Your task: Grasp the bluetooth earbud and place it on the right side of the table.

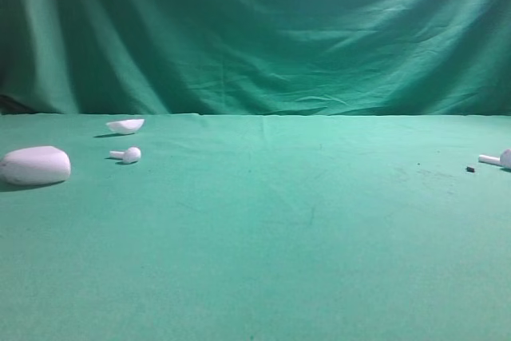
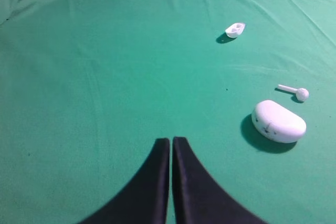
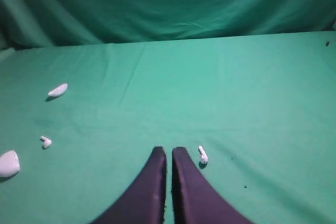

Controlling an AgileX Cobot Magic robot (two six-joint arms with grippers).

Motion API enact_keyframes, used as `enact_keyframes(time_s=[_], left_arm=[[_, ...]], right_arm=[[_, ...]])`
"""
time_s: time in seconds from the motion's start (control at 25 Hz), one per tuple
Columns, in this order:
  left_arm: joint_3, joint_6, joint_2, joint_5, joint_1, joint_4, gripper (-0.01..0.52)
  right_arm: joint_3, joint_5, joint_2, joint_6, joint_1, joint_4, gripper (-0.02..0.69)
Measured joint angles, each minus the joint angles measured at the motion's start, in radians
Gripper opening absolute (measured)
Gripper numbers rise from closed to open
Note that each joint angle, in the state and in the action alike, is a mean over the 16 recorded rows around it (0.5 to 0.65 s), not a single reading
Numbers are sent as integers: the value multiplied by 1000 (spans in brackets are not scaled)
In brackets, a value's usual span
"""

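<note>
One white bluetooth earbud (image 1: 128,154) lies on the left of the green table (image 1: 263,229), near the case; it also shows in the left wrist view (image 2: 298,93) and the right wrist view (image 3: 46,141). A second earbud (image 1: 498,159) lies at the table's far right edge and shows just right of my right fingertips (image 3: 202,154). My left gripper (image 2: 171,141) is shut and empty, above bare cloth left of the case. My right gripper (image 3: 169,150) is shut and empty, beside the second earbud without touching it. Neither gripper shows in the exterior view.
A big white pebble-shaped case (image 1: 34,165) sits at the far left, also in the left wrist view (image 2: 278,121). A white shallow shell (image 1: 125,125) lies behind the left earbud. A tiny dark speck (image 1: 470,169) is near the right earbud. A green curtain (image 1: 255,29) hangs behind.
</note>
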Motion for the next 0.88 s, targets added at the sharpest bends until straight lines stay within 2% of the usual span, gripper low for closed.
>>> enact_keyframes(time_s=[0.44,0.88], left_arm=[[0,0,0,0,0,0,0],[0,0,0,0,0,0,0]], right_arm=[[78,-80,-107,-10,-1,-9,0],[431,-364,-201,-31,-58,-75,0]])
